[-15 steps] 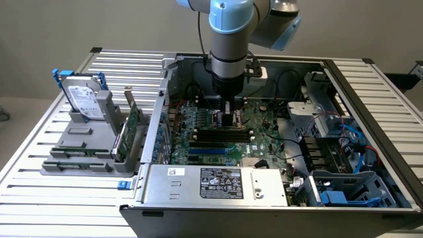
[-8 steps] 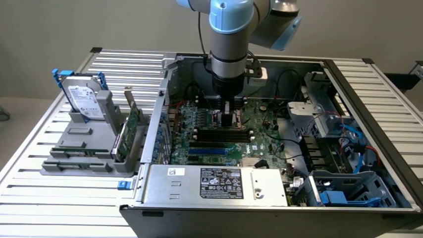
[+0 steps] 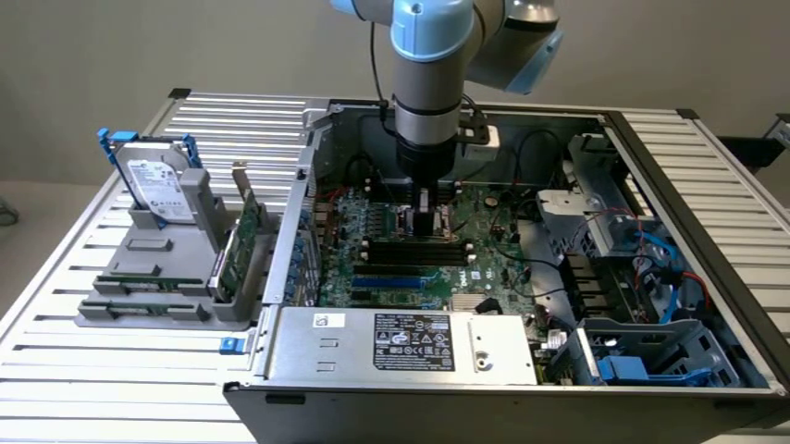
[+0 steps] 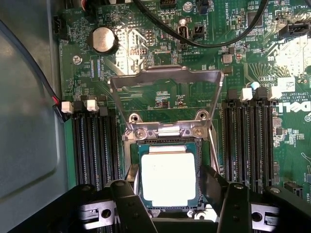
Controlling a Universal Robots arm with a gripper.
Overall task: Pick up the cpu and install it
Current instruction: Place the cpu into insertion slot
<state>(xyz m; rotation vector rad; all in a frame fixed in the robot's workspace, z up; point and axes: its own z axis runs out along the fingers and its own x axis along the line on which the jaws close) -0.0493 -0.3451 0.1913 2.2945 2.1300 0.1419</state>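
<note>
Gripper (image 4: 171, 196) sits low over the cpu (image 4: 167, 174) in the motherboard (image 4: 160, 99) socket; cannot tell whether it grips.

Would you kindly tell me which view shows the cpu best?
The wrist view: the cpu lies in its socket, top face plain. In the exterior view the gripper stands over the socket and largely hides it.

Upright hard drive (image 3: 161, 183), power supply (image 3: 408, 345)
</note>
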